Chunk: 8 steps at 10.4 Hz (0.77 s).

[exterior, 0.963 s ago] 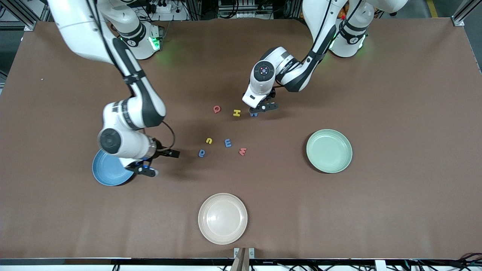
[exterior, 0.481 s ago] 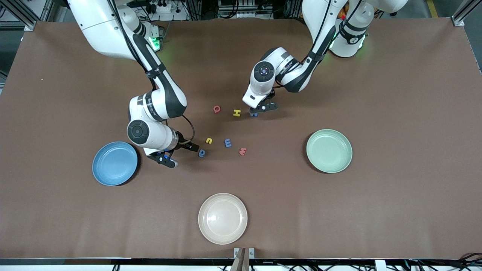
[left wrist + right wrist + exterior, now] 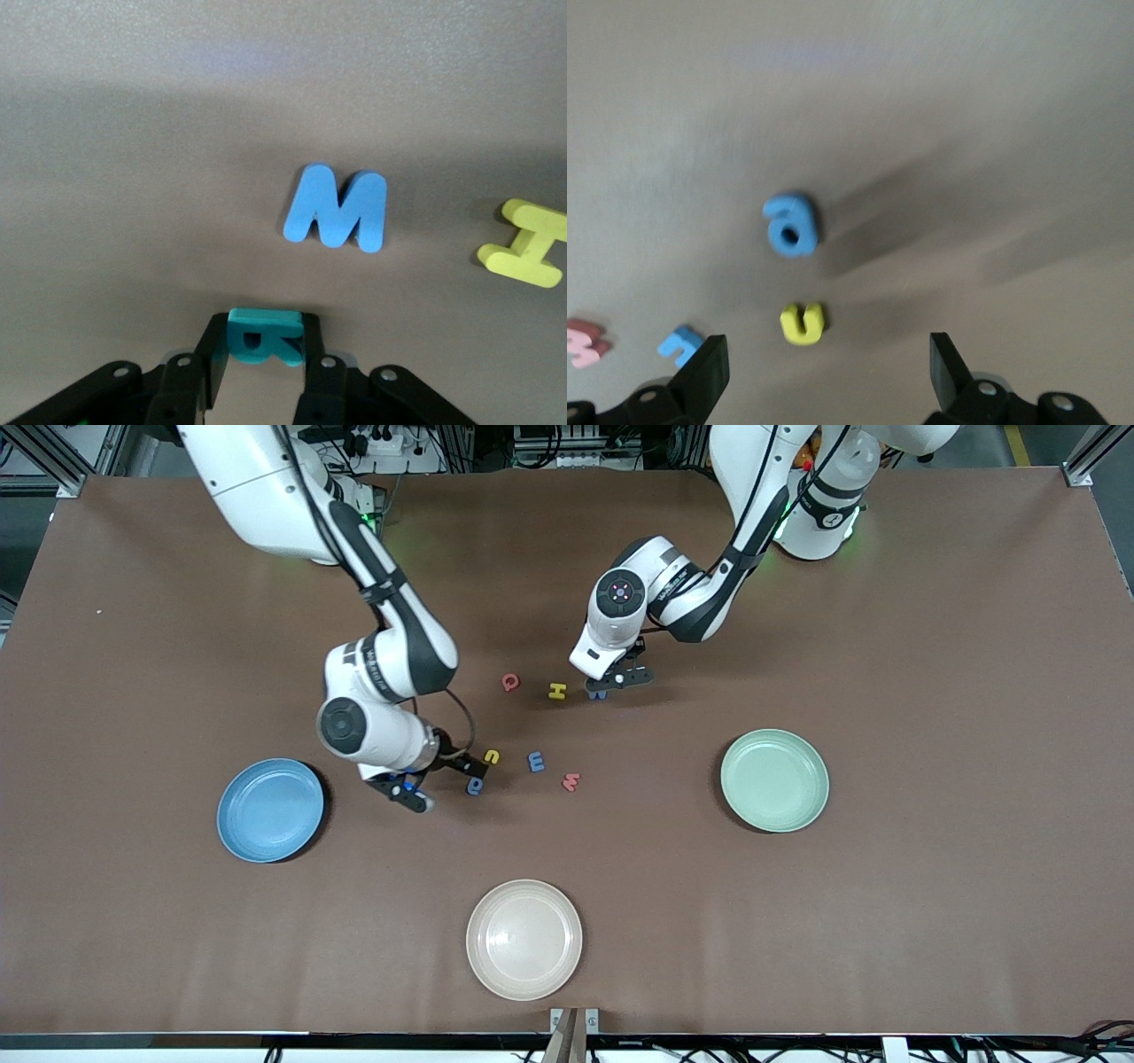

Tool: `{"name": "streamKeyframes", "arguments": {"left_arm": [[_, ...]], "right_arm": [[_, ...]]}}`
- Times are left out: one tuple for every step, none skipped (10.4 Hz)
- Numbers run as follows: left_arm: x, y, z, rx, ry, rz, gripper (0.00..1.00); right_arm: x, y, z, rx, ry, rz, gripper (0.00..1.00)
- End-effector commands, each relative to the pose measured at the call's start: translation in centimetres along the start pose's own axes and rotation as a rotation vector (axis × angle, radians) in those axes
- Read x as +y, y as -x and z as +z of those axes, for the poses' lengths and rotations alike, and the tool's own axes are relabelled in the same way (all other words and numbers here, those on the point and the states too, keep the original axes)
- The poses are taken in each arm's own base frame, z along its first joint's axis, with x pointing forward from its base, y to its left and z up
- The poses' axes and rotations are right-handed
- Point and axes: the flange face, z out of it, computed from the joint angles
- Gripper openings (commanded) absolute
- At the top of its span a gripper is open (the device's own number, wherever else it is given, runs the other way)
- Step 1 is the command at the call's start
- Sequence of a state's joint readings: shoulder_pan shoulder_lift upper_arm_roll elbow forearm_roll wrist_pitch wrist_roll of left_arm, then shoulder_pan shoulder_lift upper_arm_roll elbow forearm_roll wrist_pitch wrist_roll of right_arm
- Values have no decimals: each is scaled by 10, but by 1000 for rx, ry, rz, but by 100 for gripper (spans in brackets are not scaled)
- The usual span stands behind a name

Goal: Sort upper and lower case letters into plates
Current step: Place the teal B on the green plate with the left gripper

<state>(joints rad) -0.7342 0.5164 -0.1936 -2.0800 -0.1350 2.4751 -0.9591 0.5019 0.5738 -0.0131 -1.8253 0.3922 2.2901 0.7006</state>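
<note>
Teal letter R (image 3: 263, 335) lies flat, clamped. Blue M (image 3: 337, 209), yellow H (image 3: 556, 691), red Q (image 3: 510, 682) lie beside it. Blue a (image 3: 476, 785), yellow u (image 3: 492, 756), blue m (image 3: 536, 762), red w (image 3: 570, 782) lie nearer. Blue plate (image 3: 270, 810) and mint plate (image 3: 774, 779) sit on either side of the letters.

blue M (image 3: 337, 209), yellow H (image 3: 532, 244), teal R (image 3: 263, 336)

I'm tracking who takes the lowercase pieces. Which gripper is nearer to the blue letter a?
Right. The right gripper hangs open right beside the blue letter a. The left gripper is shut on a teal letter, well apart from the a, farther from the front camera.
</note>
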Motion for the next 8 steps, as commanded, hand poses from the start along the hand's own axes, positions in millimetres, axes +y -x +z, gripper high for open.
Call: {"name": "streamKeyframes", "arguments": {"left_arm": [[-6, -15, -27, 22, 1, 47, 14], [-21, -38, -60, -8, -26, 73, 13], [-40, -60, -98, -62, -67, 122, 13], [-69, -84, -130, -105, -82, 165, 13], [-100, -111, -151, -122, -67, 218, 13], [-138, -143, -161, -129, -37, 275, 13], [-177, -176, -158, -141, -8, 334, 13], [-208, -204, -148, -136, 9, 366, 13]], "right_arm": [[-6, 8, 13, 32, 43, -24, 100], [-11, 17, 25, 53, 87, -25, 100], [-19, 22, 34, 90, 125, -24, 100], [-22, 19, 39, 117, 148, -22, 100], [-24, 18, 39, 123, 146, -21, 100], [-28, 17, 38, 125, 139, -20, 100], [-35, 21, 39, 131, 134, -16, 100], [-44, 25, 42, 136, 129, -12, 100]]}}
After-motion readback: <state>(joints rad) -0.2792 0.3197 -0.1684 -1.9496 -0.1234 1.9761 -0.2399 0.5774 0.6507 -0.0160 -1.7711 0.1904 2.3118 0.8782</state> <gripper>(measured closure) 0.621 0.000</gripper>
